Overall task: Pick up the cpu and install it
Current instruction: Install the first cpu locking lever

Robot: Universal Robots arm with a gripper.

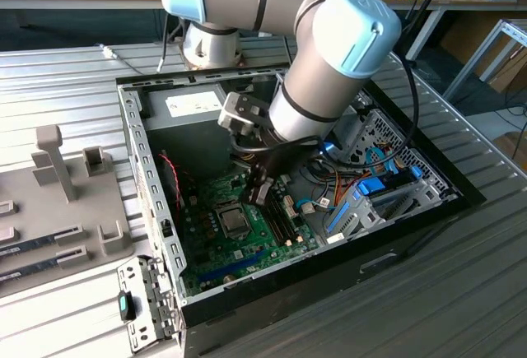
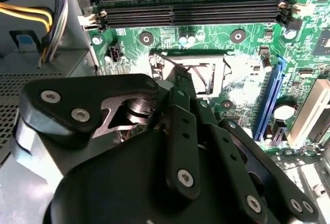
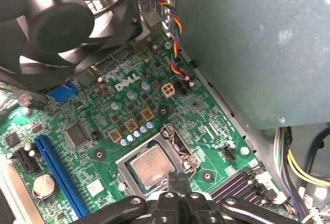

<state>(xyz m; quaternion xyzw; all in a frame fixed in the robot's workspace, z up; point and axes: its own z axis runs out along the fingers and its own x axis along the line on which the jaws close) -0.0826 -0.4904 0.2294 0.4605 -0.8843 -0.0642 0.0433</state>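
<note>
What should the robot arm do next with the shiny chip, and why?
Probably lift the gripper gently straight up. In the first wrist view the cpu appears to lie flat inside its socket on the motherboard, and the gripper hovers right at the chip's edge.

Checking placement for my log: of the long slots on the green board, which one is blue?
The blue slot beside the round silver battery; the memory slots are black, in parallel rows on the chip's other side.
</note>
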